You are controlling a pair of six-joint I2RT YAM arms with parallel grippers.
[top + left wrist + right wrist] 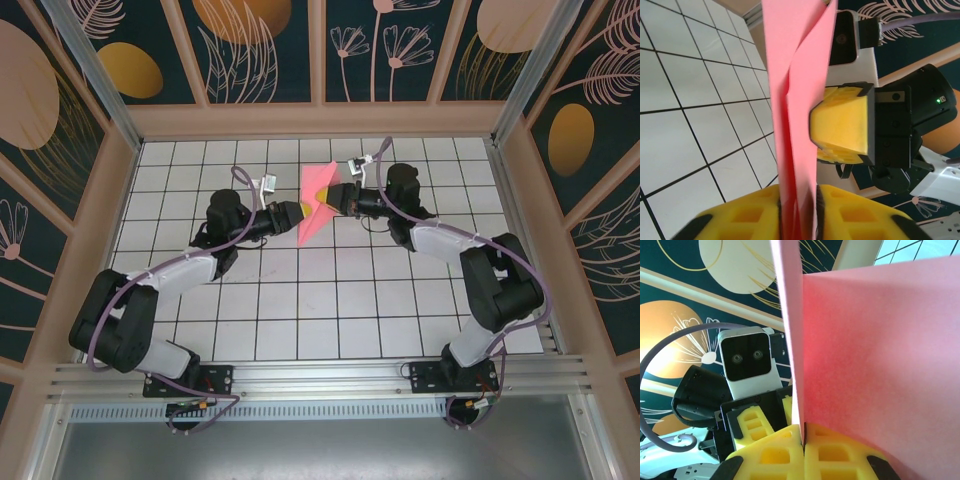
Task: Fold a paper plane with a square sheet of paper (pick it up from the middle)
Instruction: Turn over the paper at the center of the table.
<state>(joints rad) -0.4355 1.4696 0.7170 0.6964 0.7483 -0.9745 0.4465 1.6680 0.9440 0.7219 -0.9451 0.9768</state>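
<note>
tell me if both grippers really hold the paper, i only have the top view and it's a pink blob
Observer: Left wrist view shows the left gripper shut on the pink paper, squeezing it from both sides.
Operator: and the right
Observer: The right gripper is shut on it too, the sheet rising straight out of its closed jaws.
Operator: single layer or folded
Observer: Folded: the left wrist view shows overlapping layers.

left arm: elbow out at 8 o'clock | left gripper (297, 213) points to 3 o'clock, clamped on pink paper (318, 192) | right arm: elbow at 4 o'clock | right gripper (338, 201) points to 9 o'clock, clamped on same paper
</note>
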